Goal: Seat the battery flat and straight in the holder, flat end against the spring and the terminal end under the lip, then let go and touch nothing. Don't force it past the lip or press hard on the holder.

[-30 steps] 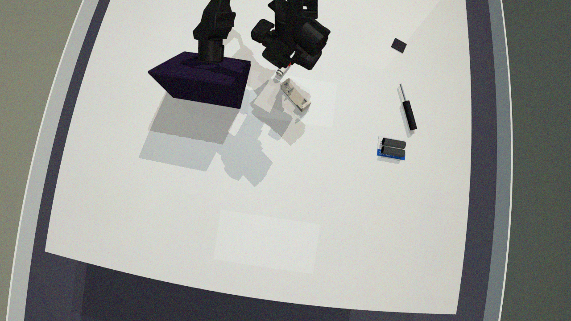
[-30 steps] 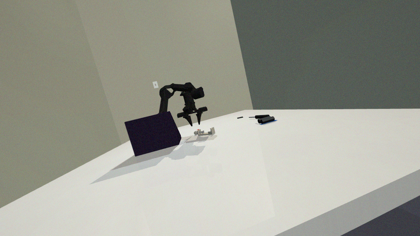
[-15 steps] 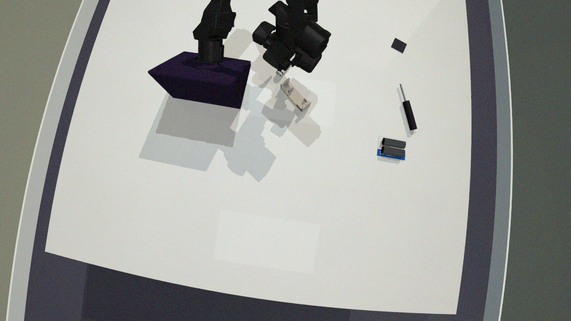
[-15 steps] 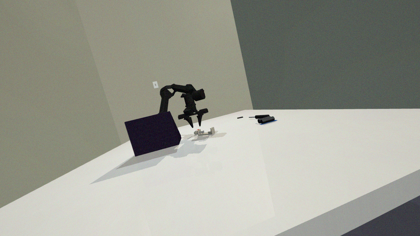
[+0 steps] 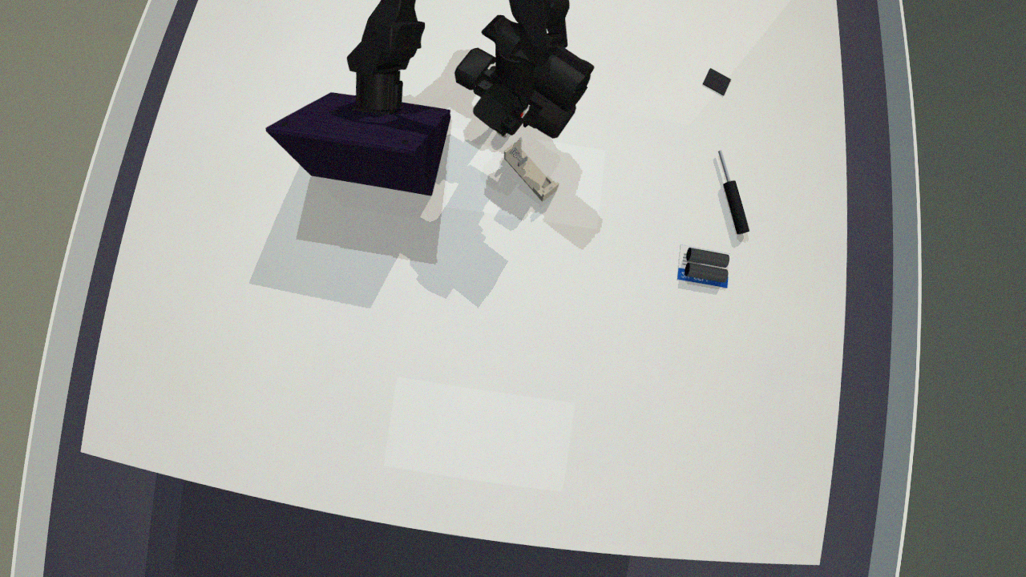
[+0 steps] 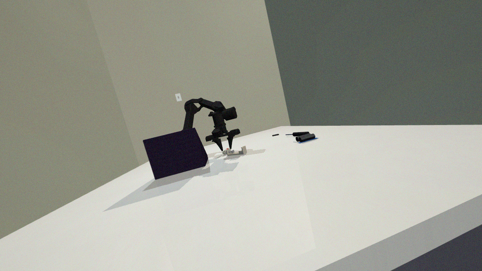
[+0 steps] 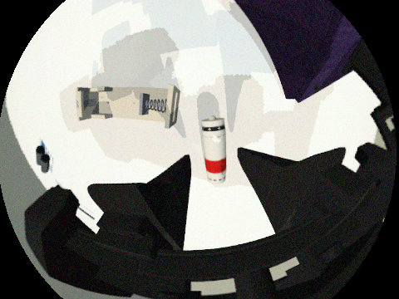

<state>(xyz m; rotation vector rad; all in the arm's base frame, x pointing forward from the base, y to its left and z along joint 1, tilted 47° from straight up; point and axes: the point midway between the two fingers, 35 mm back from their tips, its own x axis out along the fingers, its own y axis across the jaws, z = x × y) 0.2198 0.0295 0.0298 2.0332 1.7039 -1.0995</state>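
Note:
The battery (image 7: 214, 143) (image 6: 224, 152), white with a red band, lies on the table outside the holder. In the wrist view its terminal nub points up the view and its flat end down; in the top view the gripper hides nearly all of it. My gripper (image 7: 214, 155) (image 6: 226, 149) is open, pointing down, with one finger on each side of the battery and gaps on both sides. The beige holder (image 7: 126, 104) (image 5: 531, 170) (image 6: 244, 150) is empty, left of the battery in the wrist view. Its spring (image 7: 155, 105) is at the end nearer the battery, the lip end farther left.
A dark purple block (image 5: 373, 161) (image 6: 175, 153) (image 7: 307, 46) stands beside the arm. A blue board with two black cylinders (image 5: 706, 272) (image 6: 305, 137) (image 7: 42, 159), a black-handled screwdriver (image 5: 736, 207) (image 6: 300, 134) and a small dark square (image 5: 716, 82) (image 6: 275, 135) lie farther right in the top view.

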